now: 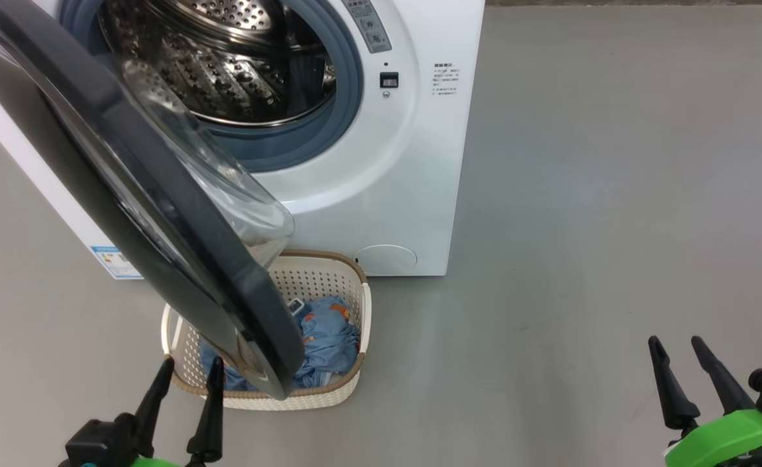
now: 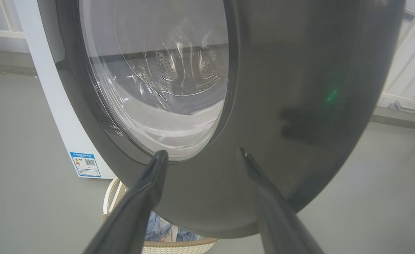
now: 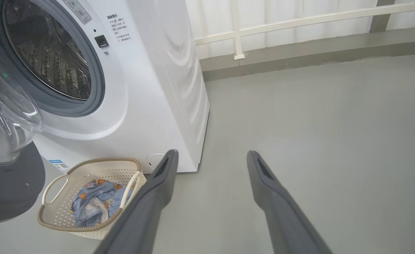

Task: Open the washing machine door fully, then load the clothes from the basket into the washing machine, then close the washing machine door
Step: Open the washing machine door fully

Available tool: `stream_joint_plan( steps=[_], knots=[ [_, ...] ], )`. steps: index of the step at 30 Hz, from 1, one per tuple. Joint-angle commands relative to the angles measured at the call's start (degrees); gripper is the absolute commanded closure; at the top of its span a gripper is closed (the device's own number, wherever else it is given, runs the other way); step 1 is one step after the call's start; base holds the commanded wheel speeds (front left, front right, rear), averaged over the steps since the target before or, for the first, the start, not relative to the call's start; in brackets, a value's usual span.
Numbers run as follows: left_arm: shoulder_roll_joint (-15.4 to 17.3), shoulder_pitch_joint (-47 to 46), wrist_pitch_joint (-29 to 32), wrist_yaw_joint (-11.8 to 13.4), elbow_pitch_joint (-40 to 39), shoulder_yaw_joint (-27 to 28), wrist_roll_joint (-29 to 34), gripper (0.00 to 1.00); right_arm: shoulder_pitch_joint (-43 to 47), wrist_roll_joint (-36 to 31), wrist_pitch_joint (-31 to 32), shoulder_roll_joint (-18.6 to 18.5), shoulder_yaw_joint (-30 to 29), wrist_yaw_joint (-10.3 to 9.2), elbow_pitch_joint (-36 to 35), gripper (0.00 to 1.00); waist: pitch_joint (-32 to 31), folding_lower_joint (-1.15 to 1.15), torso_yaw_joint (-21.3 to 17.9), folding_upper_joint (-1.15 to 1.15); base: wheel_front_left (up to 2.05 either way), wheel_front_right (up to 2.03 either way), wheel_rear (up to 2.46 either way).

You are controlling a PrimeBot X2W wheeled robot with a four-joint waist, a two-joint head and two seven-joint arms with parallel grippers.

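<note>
The washing machine door [image 1: 160,214] is swung out at ten o'clock, seemingly not fully, over the basket [image 1: 355,292] at seven o'clock. The clothes [image 1: 325,337] are left there, unloaded. Left gripper [image 1: 192,362] and right gripper [image 1: 675,342] fingers are spread wide, empty.

Washing machine [image 1: 393,188] print illegibly small

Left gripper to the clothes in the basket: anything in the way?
Yes. The washing machine door, standing partway open, hangs over the near-left part of the basket, ahead of the left gripper, covering some of the clothes. The basket's right side looks unobstructed.
</note>
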Motion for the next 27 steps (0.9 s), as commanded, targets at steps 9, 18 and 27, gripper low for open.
stream_joint_plan(
  steps=[9, 18, 27],
  knots=[
    [0.62, -2.42, -0.37, -0.09, -1.45, 2.96, 0.66, 0.73, 0.37, -1.40, -0.70, -0.29, 0.13, 0.17, -1.52, 0.00, -0.01, 0.00, -0.06, 0.00, 0.00, 0.00, 0.00],
    [-0.92, -4.14, -0.37, -0.09, -5.22, 9.67, 0.81, 1.00, 0.47, -2.01, -0.70, 0.29, -0.54, 0.17, -1.87, 0.00, -0.32, 0.00, 0.67, 0.00, 0.00, 0.00, 0.00],
    [-3.49, -5.84, -0.37, 0.19, -21.37, 15.26, 2.76, 1.00, 0.64, -2.17, -0.70, 0.31, -0.59, 0.17, -2.09, 0.00, -0.09, 0.00, 1.14, 0.00, 0.00, 0.00, 0.00]
  ],
)
